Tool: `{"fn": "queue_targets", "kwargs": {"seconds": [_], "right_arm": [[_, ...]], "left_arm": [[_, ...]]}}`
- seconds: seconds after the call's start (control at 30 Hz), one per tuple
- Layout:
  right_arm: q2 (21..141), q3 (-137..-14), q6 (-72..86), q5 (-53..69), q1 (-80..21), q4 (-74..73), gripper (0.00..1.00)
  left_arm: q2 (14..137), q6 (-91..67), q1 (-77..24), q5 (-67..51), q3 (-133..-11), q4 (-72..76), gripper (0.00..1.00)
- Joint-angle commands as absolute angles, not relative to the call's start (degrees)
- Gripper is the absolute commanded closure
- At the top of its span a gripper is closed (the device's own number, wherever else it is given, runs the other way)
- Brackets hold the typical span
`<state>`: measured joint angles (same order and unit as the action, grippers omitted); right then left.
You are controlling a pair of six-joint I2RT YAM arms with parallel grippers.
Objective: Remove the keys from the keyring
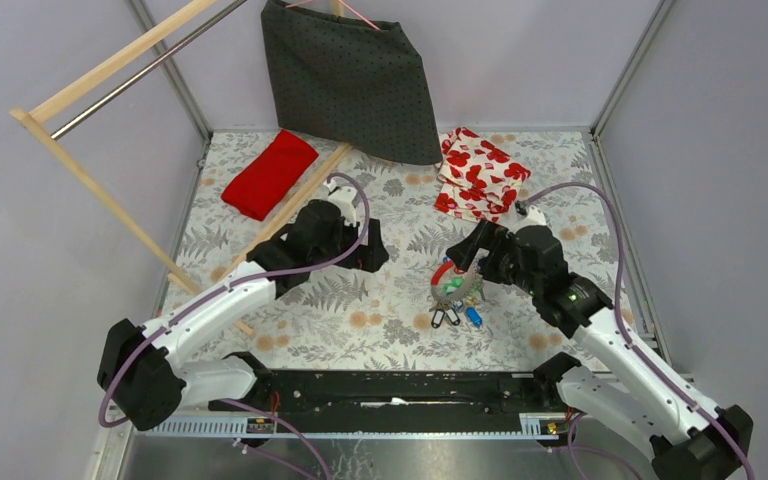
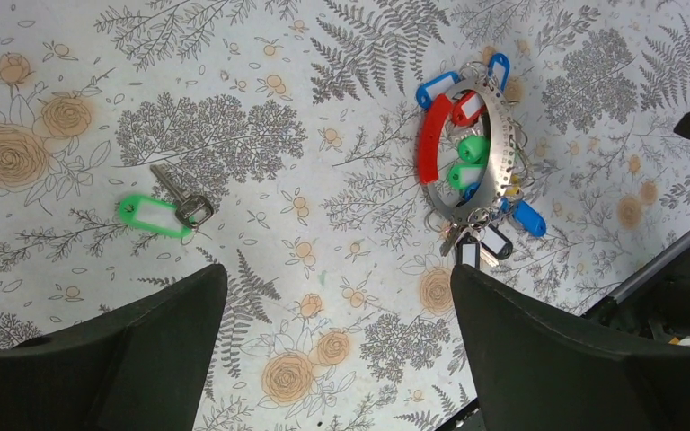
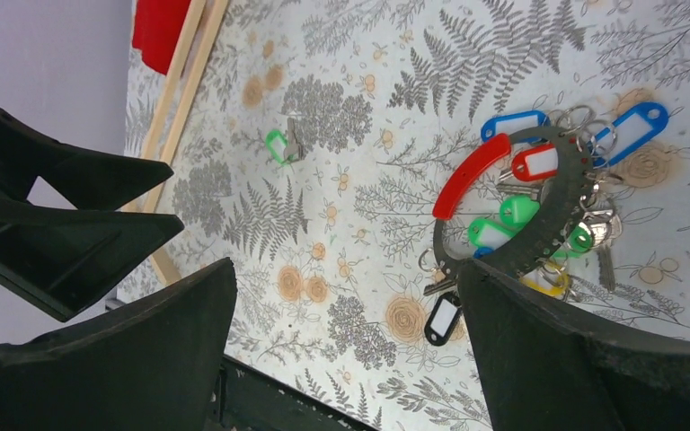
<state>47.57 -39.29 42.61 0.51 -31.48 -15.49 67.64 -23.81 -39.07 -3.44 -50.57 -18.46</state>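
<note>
The keyring (image 1: 452, 283) lies flat on the floral table, a pale perforated ring (image 2: 501, 135) with a red section (image 2: 431, 135). Keys with green (image 2: 472, 148), blue (image 2: 526, 215), red and white tags hang on it. One green-tagged key (image 2: 154, 215) lies loose to the left, and also shows in the right wrist view (image 3: 278, 144). My left gripper (image 1: 365, 250) is open and empty above bare table (image 2: 337, 274). My right gripper (image 1: 465, 262) is open (image 3: 346, 269). One of its fingers (image 3: 539, 332) covers the ring's (image 3: 564, 199) near rim; it is well above the ring, not touching it.
A red folded cloth (image 1: 270, 172) and a red-flowered cloth (image 1: 480, 172) lie at the back. A dark skirt (image 1: 350, 75) hangs from a wooden rack whose leg (image 1: 110, 200) crosses the left side. A black rail (image 1: 390, 385) runs along the front edge.
</note>
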Motion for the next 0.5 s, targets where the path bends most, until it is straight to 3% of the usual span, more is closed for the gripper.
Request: {"fn": "queue_targets", "kwargs": {"seconds": [0.0, 0.47], "right_arm": [[44.70, -41.77, 41.25, -4.38, -31.29, -18.56, 0.00], [43.33, -41.96, 40.80, -5.66, -31.25, -20.31, 0.00]], "left_arm": [[66.78, -23.03, -39.11, -2.59, -53.67, -18.50, 0.01], [65.60, -20.95, -39.11, -3.62, -52.70, -16.32, 0.01]]}}
